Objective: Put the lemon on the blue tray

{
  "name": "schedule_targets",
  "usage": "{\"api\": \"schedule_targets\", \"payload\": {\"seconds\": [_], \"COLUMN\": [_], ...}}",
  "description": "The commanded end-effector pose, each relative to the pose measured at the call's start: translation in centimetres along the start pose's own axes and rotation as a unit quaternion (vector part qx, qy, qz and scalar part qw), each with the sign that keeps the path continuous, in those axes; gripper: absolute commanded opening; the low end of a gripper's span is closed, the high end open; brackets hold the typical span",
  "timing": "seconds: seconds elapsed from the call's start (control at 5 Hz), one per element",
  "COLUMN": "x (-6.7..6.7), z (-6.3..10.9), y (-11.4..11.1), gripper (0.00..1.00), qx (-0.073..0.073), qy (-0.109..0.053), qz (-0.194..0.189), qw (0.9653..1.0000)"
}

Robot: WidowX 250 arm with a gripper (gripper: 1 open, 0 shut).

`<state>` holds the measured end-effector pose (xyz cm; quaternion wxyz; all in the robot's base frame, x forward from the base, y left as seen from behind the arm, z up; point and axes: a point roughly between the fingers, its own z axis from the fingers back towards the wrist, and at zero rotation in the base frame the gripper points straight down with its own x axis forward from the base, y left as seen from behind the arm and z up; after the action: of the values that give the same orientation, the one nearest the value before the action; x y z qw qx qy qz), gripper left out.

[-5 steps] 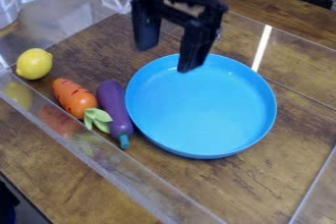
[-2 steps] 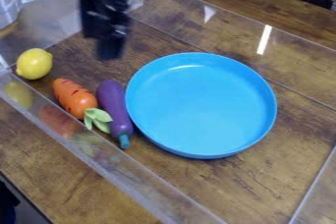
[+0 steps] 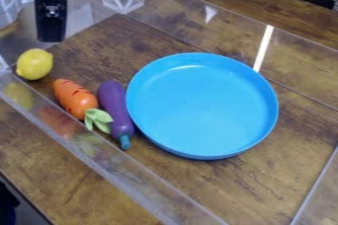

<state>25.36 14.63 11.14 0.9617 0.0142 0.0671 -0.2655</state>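
- Camera view: one blue tray [image 3: 205,106] was seen on the wooden table [image 3: 199,22], a large round bright blue dish with a shallow raised rim.
- Nothing was seen inside the tray; its smooth blue floor was bare.
- One lemon [image 3: 34,64] was found on the table near the left edge of the picture, well apart from the tray and outside it.
- The lemon was seen as a small, smooth, bright yellow rounded toy fruit, with a lighter sheen on its upper side.
- One carrot [image 3: 75,99] was laid just below and to the right of the lemon, orange with a green leafy end.
- One eggplant [image 3: 117,109] was laid just beside the carrot, purple and elongated, between the carrot and the left rim of the tray; whether it touched the rim could not be told.
- The three toy foods were ranged in a loose row along a clear plastic strip [image 3: 79,145] at the near-left edge of the table.
- One gripper [image 3: 50,20] was seen at the upper left, dark, pointed down, above and slightly right of the lemon and apart from it.
- The fingers were blurred into one dark shape, so the gap could not be made out by eye; they were taken as spread wide and released, and nothing was seen held between them.
- Counted in all: one tray, one lemon, one carrot, one eggplant, one gripper.
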Motion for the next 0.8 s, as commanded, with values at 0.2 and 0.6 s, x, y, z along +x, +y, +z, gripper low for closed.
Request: {"api": "schedule_targets", "payload": {"seconds": [0.2, 0.6], "x": [-1.0, -1.5], "z": [-0.8, -0.2], "y": [5.1, 4.9], "gripper": [1.00, 1.00], "qx": [0.033, 0.035], "qy": [-0.003, -0.003], "qz": [-0.034, -0.069], "qw": [0.9989, 0.9970]}}
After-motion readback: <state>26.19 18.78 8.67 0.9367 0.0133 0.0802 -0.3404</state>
